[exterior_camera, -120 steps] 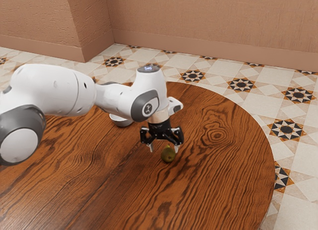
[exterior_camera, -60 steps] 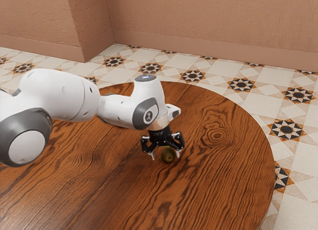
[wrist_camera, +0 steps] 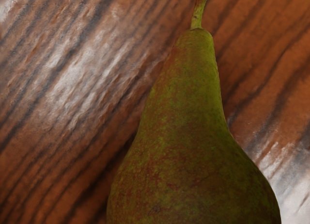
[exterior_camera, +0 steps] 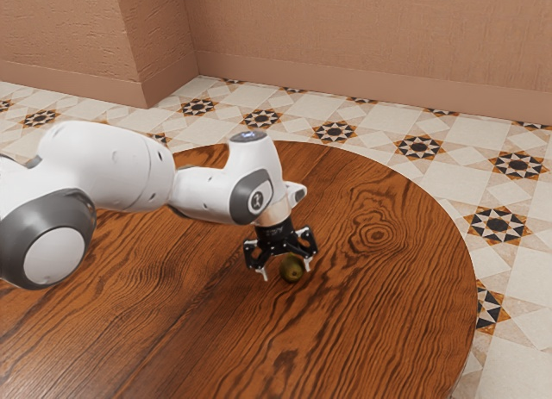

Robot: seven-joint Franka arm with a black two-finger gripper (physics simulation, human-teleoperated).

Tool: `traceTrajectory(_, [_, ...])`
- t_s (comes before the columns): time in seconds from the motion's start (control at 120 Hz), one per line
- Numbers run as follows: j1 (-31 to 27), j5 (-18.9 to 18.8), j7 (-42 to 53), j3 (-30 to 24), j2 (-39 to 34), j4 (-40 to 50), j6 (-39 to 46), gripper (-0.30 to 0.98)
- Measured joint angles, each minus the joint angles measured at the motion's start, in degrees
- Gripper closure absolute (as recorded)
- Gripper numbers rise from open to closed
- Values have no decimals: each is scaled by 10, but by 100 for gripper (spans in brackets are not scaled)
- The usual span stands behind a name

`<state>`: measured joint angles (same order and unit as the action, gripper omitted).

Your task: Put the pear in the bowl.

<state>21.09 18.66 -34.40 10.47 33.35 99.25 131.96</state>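
Exterior view: my gripper (exterior_camera: 286, 272) is low over the table (exterior_camera: 371, 321), its 2 fingers apart and straddling the pear (exterior_camera: 291, 271), with nothing clamped. The pear lies on the wood at about 6 o'clock from the gripper's black body. There is a gap toward 9 o'clock between the fruit and 1 finger; the other finger is very near it, at about 2 to 3 o'clock, and I cannot tell whether they touch.

Principal hazard: uneven contact on closing. Should the nearer finger meet the skin first, I would expect it to push or roll the pear toward 9 o'clock before the opposite finger bears on it. A 2nd hazard arises from the taper: pads closing on the sloping shoulder could squeeze the fruit out lengthwise. A grip confined to the narrow neck might let the heavier base sag during the carry to the bowl. Descending too far could press the tips against the wood.

Specimen: the pear rests on its side, its broad end toward 6 o'clock in the exterior view. In the wrist view it has a long neck widening to a full belly, green skin mottled with russet red, and 1 short, slightly bent, yellow-green stem.
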Motion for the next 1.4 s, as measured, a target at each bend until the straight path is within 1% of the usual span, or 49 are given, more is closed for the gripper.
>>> traceTrajectory(0.15, [0,-22,-15,0,18,-20,1,1])
traceTrajectory(0.45, [0,-29,-39,0,38,-48,-1,2])
traceTrajectory(0.517, [0,-30,-43,0,38,-49,-2,7])
traceTrajectory(0.633, [0,-30,-49,0,38,-50,-3,23])
traceTrajectory(0.708, [0,-30,-53,-1,39,-53,-4,30])
traceTrajectory(0.917, [1,-34,-62,-1,32,-62,-11,41])
traceTrajectory(1.033, [1,-47,-69,3,17,-77,-29,48])
traceTrajectory(1.167, [1,-70,-76,33,-2,-87,-60,54])
traceTrajectory(1.275, [0,-86,-79,73,-12,-109,-91,57])
traceTrajectory(1.4, [-2,-101,-74,127,-11,-158,-128,57])
